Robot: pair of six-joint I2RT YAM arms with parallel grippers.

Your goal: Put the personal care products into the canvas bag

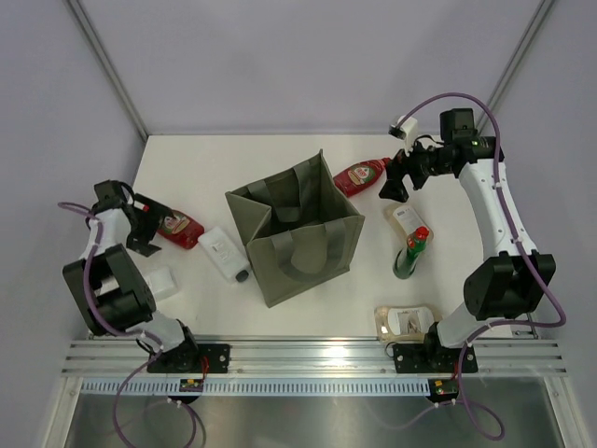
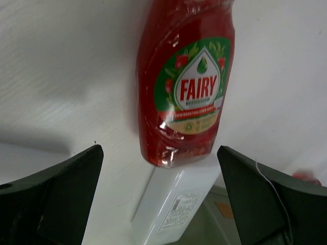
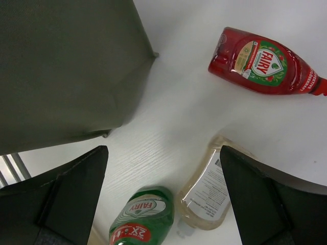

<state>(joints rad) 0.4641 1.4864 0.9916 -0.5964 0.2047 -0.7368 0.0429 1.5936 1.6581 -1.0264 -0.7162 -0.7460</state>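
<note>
The olive-grey canvas bag [image 1: 294, 229] stands open in the middle of the table and shows in the right wrist view [image 3: 66, 66]. My left gripper [image 1: 145, 229] is open and empty over a lying red bottle [image 1: 179, 228], which fills the left wrist view [image 2: 186, 81]. A white bottle with a grey cap [image 1: 225, 254] lies beside it [image 2: 176, 204]. My right gripper [image 1: 390, 187] is open and empty above the table between a second red bottle [image 1: 362, 174] [image 3: 265, 64], the beige bottle [image 1: 407, 219] [image 3: 209, 189] and the upright green red-capped bottle [image 1: 411, 252] [image 3: 145, 217].
A small white box [image 1: 160, 283] lies near the left arm's base. A beige packet with a white label [image 1: 406, 320] lies by the right arm's base. A metal rail [image 1: 308, 355] runs along the near table edge. Grey walls close the back and sides.
</note>
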